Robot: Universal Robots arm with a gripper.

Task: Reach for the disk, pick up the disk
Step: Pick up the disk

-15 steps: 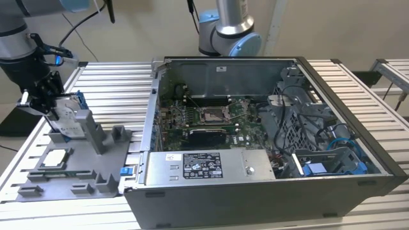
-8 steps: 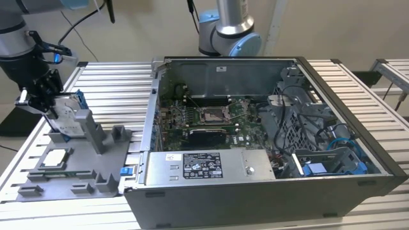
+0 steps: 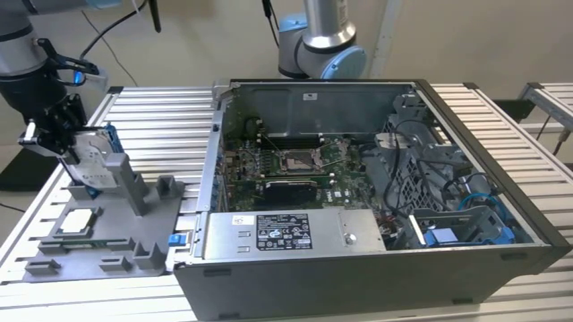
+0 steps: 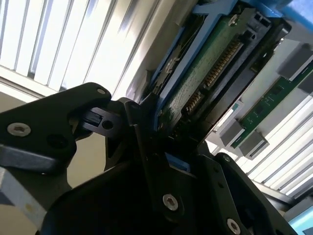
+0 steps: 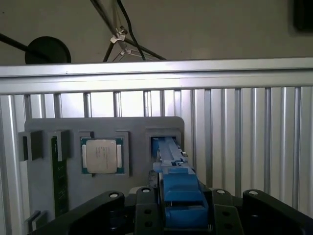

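Claw (image 5: 179,215) up close, black fingers (image 5: 146,215) pinched onto the disk (image 5: 177,188) by its blue-railed edge. Disk stands upright, far end down in a slot of the grey holder (image 5: 137,125). Just beside the claw's grip sits the square silver chip (image 5: 101,155), and beyond it the green memory stick (image 5: 59,176). Well away across the slatted table (image 3: 152,114) stands the open computer case (image 3: 358,275).

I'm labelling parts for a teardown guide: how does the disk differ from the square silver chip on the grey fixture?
The disk stands on edge in the grey fixture; the chip lies flat in a recess. The disk is far larger than the chip. The disk carries blue rails; the chip has none. The tool is at the disk, apart from the chip. Both are silver and share the fixture.
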